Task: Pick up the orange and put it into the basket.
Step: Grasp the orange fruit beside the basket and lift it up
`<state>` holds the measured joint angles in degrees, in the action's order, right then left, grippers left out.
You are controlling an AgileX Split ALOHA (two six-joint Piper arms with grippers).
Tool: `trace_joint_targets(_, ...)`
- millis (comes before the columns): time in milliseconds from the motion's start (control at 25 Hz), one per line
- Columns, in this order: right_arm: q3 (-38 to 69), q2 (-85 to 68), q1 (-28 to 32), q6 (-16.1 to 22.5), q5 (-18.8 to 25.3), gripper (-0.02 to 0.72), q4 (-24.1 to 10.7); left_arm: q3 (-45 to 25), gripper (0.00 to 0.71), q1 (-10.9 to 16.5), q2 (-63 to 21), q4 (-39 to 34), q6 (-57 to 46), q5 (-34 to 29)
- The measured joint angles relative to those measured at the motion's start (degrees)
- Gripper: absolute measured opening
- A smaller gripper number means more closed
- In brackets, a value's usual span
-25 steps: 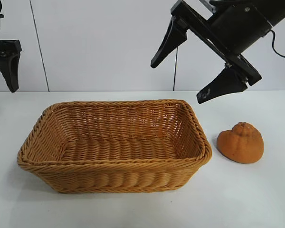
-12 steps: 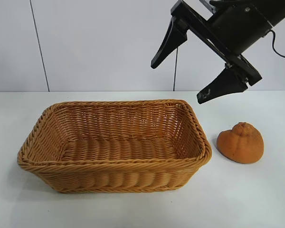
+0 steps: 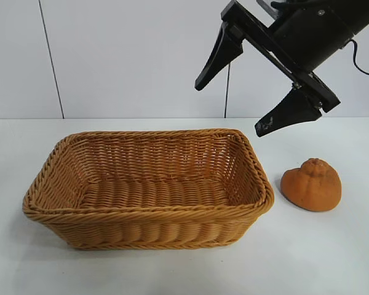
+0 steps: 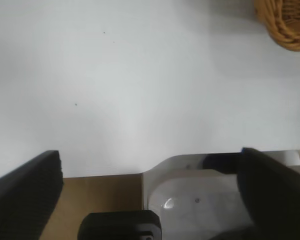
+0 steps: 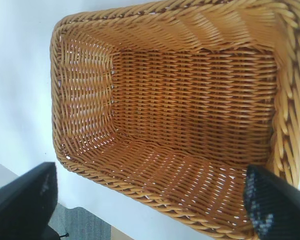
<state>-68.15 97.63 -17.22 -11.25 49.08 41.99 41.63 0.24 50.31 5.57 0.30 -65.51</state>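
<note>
The dull-orange orange (image 3: 311,184) with its bumpy knob on top lies on the white table, just right of the basket (image 3: 147,216). The tan wicker basket is empty and stands at the table's middle; it fills the right wrist view (image 5: 285,100), and one corner shows in the left wrist view (image 4: 285,25). My right gripper (image 3: 231,106) hangs wide open and empty, high above the basket's back right corner and up-left of the orange. My left gripper (image 4: 150,190) is open and empty over the bare table's edge; it is out of the exterior view.
The white table (image 3: 332,258) has free room in front of and to the right of the orange. A white wall stands behind. In the left wrist view the table edge, a brown floor (image 4: 100,195) and a white base (image 4: 200,200) show.
The left gripper, seen at the exterior view's left edge one second ago, has moved out of that view. The right gripper has hardly moved. Orange and basket are unmoved.
</note>
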Motion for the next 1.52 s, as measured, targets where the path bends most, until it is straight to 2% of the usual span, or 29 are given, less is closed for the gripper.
trace_joint_targets(160, 0.0, 0.0, 0.0, 0.0, 0.0, 0.694, 0.0, -6.9, 0.673, 0.0, -13.0, 0.0, 0.0, 2.5)
trace_joint_targets(200, 0.0, 0.0, 0.0, 0.0, 0.1, 0.694, 0.0, -6.9, 0.673, 0.0, -13.0, 0.0, 0.0, 2.5)
trace_joint_targets(360, 0.0, 0.0, 0.0, -0.3, 0.4, 0.694, 0.0, -11.8, 0.673, 0.0, -23.9, -0.4, -0.3, 4.5)
trace_joint_targets(400, 0.0, 0.0, 0.0, -0.3, 0.4, 0.694, 0.0, -12.6, 0.673, 0.0, -27.8, -0.8, -0.3, 4.5)
trace_joint_targets(560, -0.3, 0.0, 0.0, -0.4, 1.4, 0.694, -0.8, -12.8, 0.673, 0.0, -33.7, -1.1, -0.3, 4.5)
trace_joint_targets(800, -4.3, 0.0, 0.0, 1.0, 6.5, 0.694, -9.4, -12.9, 0.673, 0.0, -41.3, -1.1, -0.3, 4.5)
trace_joint_targets(1120, -8.9, 0.0, 0.1, 9.9, 8.5, 0.694, -24.9, -12.9, 0.673, 0.0, -50.5, -1.5, -0.3, 4.5)
trace_joint_targets(1200, -9.1, 0.0, 1.0, 10.9, 9.1, 0.694, -26.5, -12.9, 0.673, 0.0, -50.5, -1.6, -0.3, 4.5)
trace_joint_targets(1520, -9.1, 0.1, 9.7, 11.8, 9.1, 0.694, -29.5, -12.9, 0.673, 0.0, -50.6, -1.9, -0.3, 4.5)
